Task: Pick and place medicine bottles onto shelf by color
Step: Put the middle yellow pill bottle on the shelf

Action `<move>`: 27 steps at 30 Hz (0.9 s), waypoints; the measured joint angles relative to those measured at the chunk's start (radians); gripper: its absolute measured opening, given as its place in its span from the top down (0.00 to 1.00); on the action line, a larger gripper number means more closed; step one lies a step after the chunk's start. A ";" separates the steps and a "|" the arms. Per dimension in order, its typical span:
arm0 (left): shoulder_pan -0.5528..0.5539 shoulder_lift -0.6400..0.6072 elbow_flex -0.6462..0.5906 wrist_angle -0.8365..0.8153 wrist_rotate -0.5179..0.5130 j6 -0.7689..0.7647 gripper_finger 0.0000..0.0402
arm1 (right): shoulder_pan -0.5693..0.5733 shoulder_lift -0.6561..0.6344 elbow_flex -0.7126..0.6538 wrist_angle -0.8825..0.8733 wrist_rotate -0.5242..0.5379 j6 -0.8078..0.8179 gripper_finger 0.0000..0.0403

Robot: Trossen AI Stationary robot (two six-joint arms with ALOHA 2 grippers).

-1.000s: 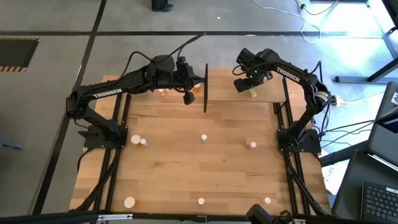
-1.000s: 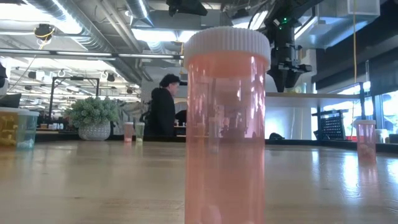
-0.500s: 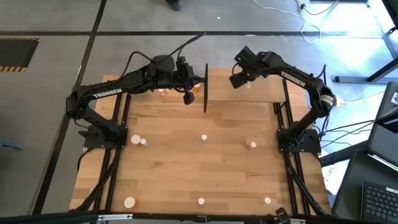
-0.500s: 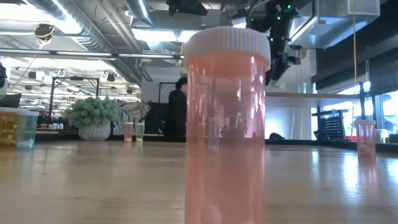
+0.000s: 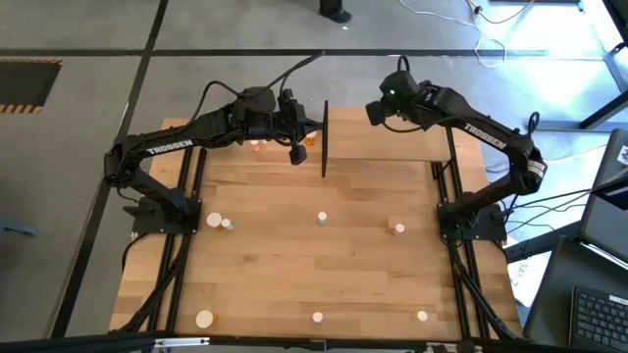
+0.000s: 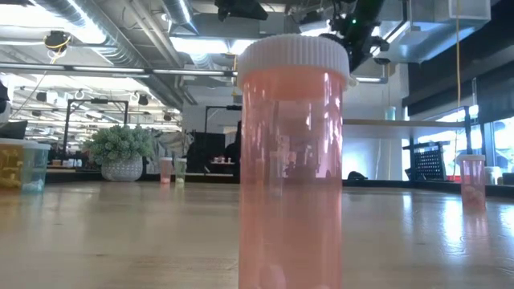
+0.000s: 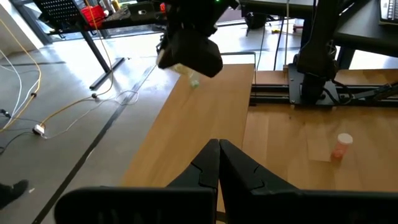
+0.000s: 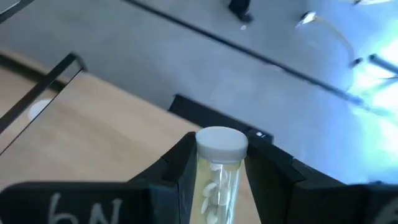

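My right gripper [image 5: 377, 113] hangs high over the shelf's [image 5: 392, 147] far right part, shut on a clear, pale greenish medicine bottle [image 8: 219, 180] with a white cap and white pills inside. My left gripper [image 5: 297, 153] is shut on nothing and hovers over the table left of the black middle post [image 5: 324, 137]. Two bottles [image 5: 257, 145] stand on the table beneath it. Several more bottles stand upright on the table, among them a pink one [image 5: 397, 228] and one close to the low camera [image 6: 293, 160]. My right gripper pinches the bottle's body [image 8: 214, 186] between its two fingers, just below the white cap [image 8: 221, 143]. The bottle lies along the fingers, and its cap sticks out past their tips. It is lifted clear, slanting above the shelf.
Loose bottles stand at mid-table [image 5: 321, 218], left [image 5: 214, 221] and along the near edge [image 5: 318, 317]. A green plant ball in a pot [image 6: 122, 152] and clear tubs [image 6: 20, 164] show at the far left of the low view. Black rails [image 5: 446, 186] flank the table.
My right gripper has risen with the bottle and gone toward the table's far edge and a little left. It has tipped from pointing nearly straight down to slanting forward. In the low view it has climbed to the picture's top. The left arm has kept still.
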 joint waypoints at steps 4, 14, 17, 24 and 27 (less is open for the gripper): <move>0.000 0.000 0.000 0.000 0.000 0.001 1.00 | 0.029 -0.029 -0.030 0.027 0.117 0.008 0.69; 0.006 0.000 0.000 0.000 0.000 0.001 1.00 | 0.076 -0.149 -0.269 0.287 0.230 0.089 0.69; 0.010 0.000 0.000 0.000 0.000 0.001 1.00 | 0.085 -0.196 -0.362 0.414 0.256 0.094 0.69; 0.023 0.000 0.000 0.001 0.000 0.001 1.00 | 0.109 -0.273 -0.604 0.769 0.276 0.006 0.69; 0.025 0.000 0.000 0.001 0.000 0.001 1.00 | 0.118 -0.285 -0.698 0.933 0.278 -0.072 0.69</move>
